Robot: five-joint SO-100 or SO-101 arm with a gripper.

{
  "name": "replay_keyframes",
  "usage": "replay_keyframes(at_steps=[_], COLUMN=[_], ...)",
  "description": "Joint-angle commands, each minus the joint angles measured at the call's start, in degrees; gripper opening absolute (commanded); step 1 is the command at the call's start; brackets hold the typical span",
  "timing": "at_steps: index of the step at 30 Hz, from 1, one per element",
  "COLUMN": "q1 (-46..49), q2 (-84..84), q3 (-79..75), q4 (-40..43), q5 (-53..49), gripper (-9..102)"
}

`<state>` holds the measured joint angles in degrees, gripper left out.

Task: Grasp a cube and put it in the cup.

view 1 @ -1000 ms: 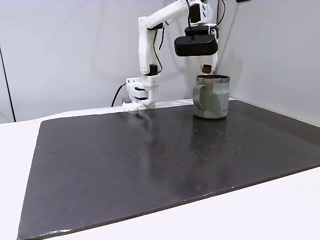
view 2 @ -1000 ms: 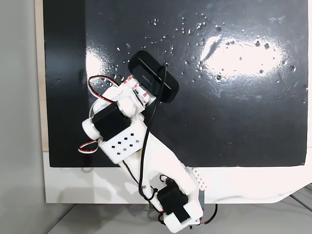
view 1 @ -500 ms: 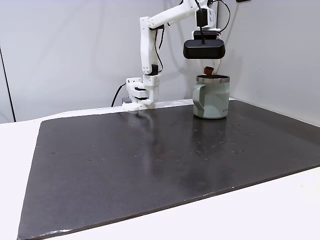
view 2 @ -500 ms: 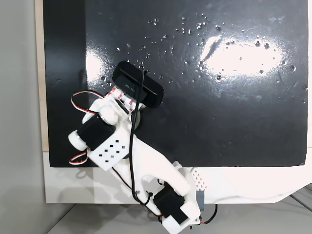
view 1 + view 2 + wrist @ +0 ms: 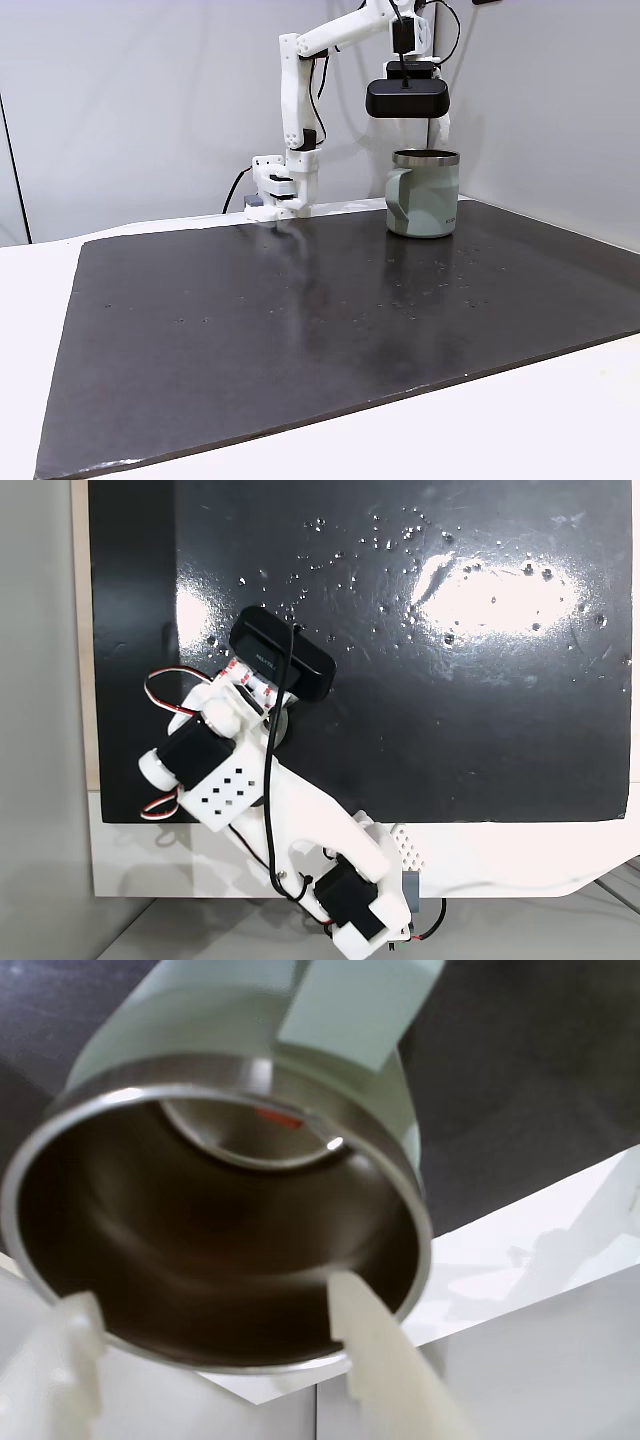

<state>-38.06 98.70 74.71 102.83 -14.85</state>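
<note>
in the wrist view the two white plastic fingers of the gripper (image 5: 215, 1355) sit nearest the lens, blurred and cut off by the bottom edge, one finger (image 5: 55, 1375) at seven o'clock and the other at five o'clock. they are spread apart with nothing between them. just beyond them gapes the one pale sage-green mug with the silvery metal rim (image 5: 395, 1165), its dark steel inside taking up the middle of the picture and its flat handle pointing to one o'clock. deep inside, near the far wall at about twelve o'clock of the opening, lies a small reddish patch, the terracotta cube (image 5: 278, 1117); only a sliver of it shows and it is too blurred to tell its shape or how it lies. the dark grey mat (image 5: 520, 1080) fills the space behind the mug.

in the fixed view from the table's front, the mat (image 5: 300, 320) spreads from the near edge, and the mug (image 5: 423, 193) stands upright at its far side, at two o'clock, handle turned to nine o'clock. the gripper hangs directly above the rim, mostly hidden behind the black wrist camera (image 5: 406, 98).

in the fixed view from above, one white arm (image 5: 270, 810) covers all but a sliver of the mug.
</note>
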Motion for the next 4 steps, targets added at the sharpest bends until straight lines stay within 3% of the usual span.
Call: replay_keyframes(at_steps=[1, 4], q1=[0.1, 0.1], q2=[3.6, 3.7], q3=[-0.7, -0.7], q4=[0.7, 0.7], q5=[0.1, 0.1], gripper=[24, 24])
